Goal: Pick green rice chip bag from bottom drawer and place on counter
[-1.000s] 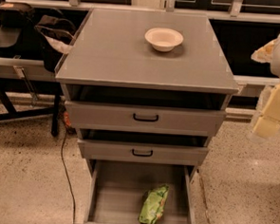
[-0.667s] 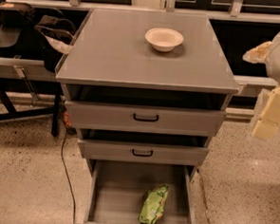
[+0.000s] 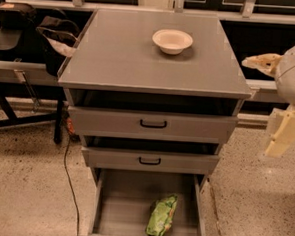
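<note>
The green rice chip bag (image 3: 162, 214) lies flat in the open bottom drawer (image 3: 121, 208), right of its middle and close to the front. The counter (image 3: 116, 53) is the grey top of the cabinet, with a cream bowl (image 3: 172, 41) at its back centre. My gripper (image 3: 283, 111) is a cream-coloured shape at the right edge of the view. It hangs beside the cabinet's right side at about counter height, well above and to the right of the bag. It holds nothing that I can see.
The two upper drawers with black handles (image 3: 153, 124) are pulled out a little. A black cable (image 3: 69, 180) runs down the floor left of the cabinet. A black stand and bags (image 3: 52, 34) are at the left.
My gripper has shifted a little to the left, toward the cabinet's right side. The bag, bowl and drawers have not moved.
</note>
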Robot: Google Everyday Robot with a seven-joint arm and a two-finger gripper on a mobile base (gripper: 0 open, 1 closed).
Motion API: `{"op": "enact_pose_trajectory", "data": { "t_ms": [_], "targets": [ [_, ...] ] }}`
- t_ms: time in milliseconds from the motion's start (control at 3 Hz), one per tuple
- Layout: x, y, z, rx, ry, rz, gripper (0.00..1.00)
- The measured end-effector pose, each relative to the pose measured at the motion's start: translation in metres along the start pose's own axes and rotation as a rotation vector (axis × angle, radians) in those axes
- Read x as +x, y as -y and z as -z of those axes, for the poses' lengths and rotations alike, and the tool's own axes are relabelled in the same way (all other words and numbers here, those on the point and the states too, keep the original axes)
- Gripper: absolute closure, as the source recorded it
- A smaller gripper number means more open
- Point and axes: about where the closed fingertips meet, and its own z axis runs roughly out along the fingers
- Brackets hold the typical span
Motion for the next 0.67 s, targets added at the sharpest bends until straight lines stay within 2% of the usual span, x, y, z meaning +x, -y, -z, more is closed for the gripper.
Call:
{"op": "enact_pose_trajectory", "data": {
  "t_ms": [333,667],
  "targets": [
    [-0.003,-0.01,-0.019,0.017,0.092,0.097,0.0],
    [-0.013,-0.021,-0.038,0.007,0.146,0.191,0.0]
  ]
}}
